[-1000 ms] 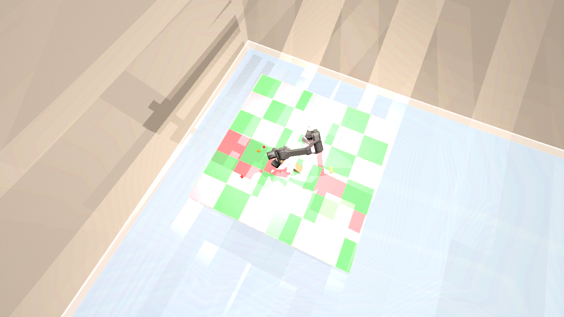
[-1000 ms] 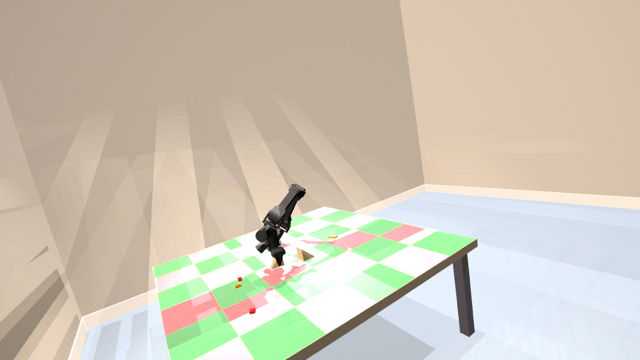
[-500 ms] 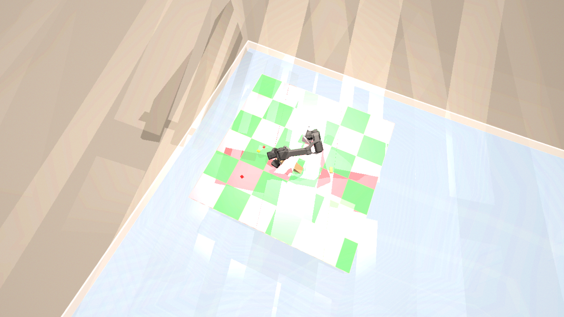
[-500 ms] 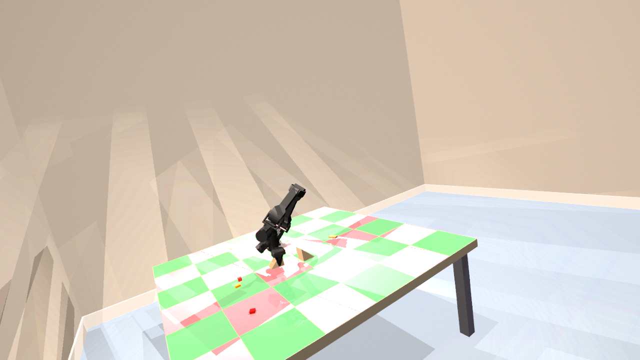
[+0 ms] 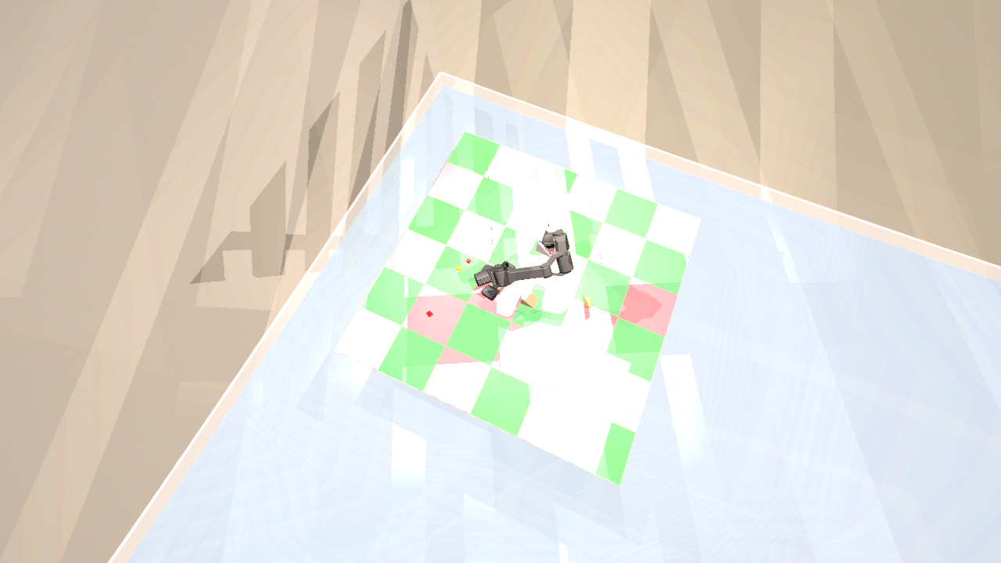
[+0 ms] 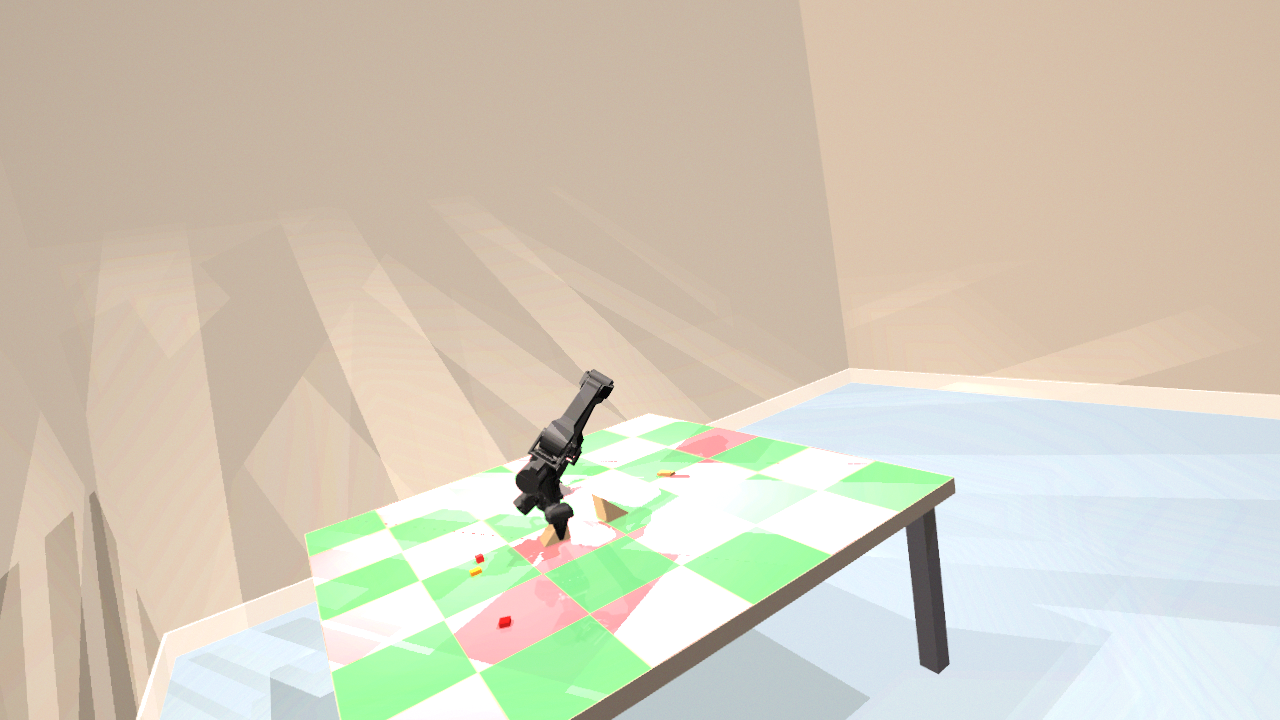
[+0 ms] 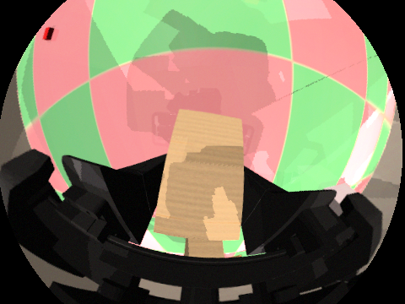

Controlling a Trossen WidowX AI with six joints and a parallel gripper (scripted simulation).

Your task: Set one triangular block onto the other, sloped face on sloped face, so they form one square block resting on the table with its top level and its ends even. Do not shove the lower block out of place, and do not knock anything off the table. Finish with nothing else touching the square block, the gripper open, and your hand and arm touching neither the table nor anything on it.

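Over the checkered tabletop [image 5: 482,335] [image 6: 751,555] [image 7: 190,25], one triangular block [image 5: 500,288] [image 6: 547,539] [image 7: 207,169] sits pinched between the jaws.
The other triangular block [image 5: 531,300] [image 6: 603,509] stands near it, unpaired; whether the gripped one is clear of the surface I cannot tell. Best to carry it well above its partner, turn slope to match slope, line up the ends, then lower gently, letting go only once the faces seat.

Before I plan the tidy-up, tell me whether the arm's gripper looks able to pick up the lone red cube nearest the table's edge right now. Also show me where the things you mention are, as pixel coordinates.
Probably not: the gripper [image 5: 495,289] [image 6: 560,535] [image 7: 202,161] is shut on a triangular block [image 6: 549,539] [image 7: 202,173], so it would need to release that first.
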